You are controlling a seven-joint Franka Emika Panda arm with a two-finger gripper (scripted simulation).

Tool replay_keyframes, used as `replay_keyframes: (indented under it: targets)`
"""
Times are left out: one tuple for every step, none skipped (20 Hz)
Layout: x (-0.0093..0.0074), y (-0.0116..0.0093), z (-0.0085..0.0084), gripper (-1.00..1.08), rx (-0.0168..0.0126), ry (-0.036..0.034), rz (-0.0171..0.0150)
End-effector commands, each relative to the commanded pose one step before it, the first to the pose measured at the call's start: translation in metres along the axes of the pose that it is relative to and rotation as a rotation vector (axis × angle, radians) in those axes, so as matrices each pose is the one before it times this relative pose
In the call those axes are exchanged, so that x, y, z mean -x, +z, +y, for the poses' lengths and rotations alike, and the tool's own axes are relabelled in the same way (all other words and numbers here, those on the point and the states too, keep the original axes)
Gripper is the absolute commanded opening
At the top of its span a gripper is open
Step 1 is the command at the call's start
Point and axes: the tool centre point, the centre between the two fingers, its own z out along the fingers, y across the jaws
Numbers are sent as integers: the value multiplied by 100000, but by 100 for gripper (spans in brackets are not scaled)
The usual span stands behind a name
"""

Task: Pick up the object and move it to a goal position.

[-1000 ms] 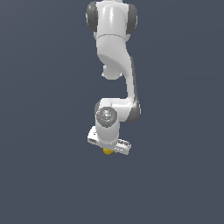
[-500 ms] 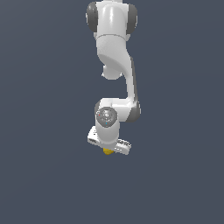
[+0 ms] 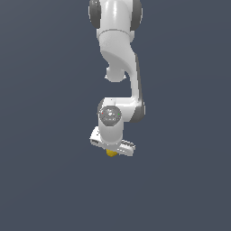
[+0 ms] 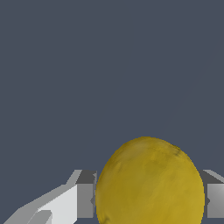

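The object is a small yellow lemon-like ovoid (image 4: 149, 183). In the wrist view it fills the space between the two grey fingers (image 4: 85, 199), which press on both of its sides. In the exterior view only a yellow tip of the lemon (image 3: 111, 153) shows under the white hand. My gripper (image 3: 112, 151) points down at the end of the white arm and is shut on the lemon. The fingertips are hidden behind the hand in the exterior view.
A plain dark grey surface (image 3: 45, 180) fills the background in both views. No other objects show.
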Motion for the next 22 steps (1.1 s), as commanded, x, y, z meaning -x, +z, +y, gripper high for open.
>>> replay_keyframes:
  targets:
    - [463, -875, 124, -100, -58, -6, 183]
    - [259, -387, 72, -100, 0, 0, 0]
    - [283, -423, 79, -100, 0, 0, 0]
    - [308, -460, 86, -100, 0, 0, 0]
    - [332, -497, 93, -100, 0, 0, 0]
    - [357, -545, 104, -100, -49, 2, 1]
    - [383, -574, 106, -100, 0, 0, 0]
    - [408, -613, 113, -100, 0, 0, 0]
    - [434, -652, 121, -100, 0, 0, 0]
    - [458, -690, 127, -100, 0, 0, 0]
    - [466, -704, 130, -100, 0, 0, 0]
    - [469, -708, 130, -100, 0, 0, 0]
    - [471, -713, 131, -100, 0, 0, 0]
    - [472, -717, 131, -100, 0, 0, 0]
    - [474, -730, 139, -100, -49, 2, 1]
    - [475, -725, 132, -100, 0, 0, 0]
    - [477, -729, 133, -100, 0, 0, 0]
    - [478, -732, 133, -100, 0, 0, 0]
    - [479, -736, 134, -100, 0, 0, 0]
    - [480, -740, 134, -100, 0, 0, 0]
    - [481, -744, 135, -100, 0, 0, 0]
    - [482, -748, 135, -100, 0, 0, 0]
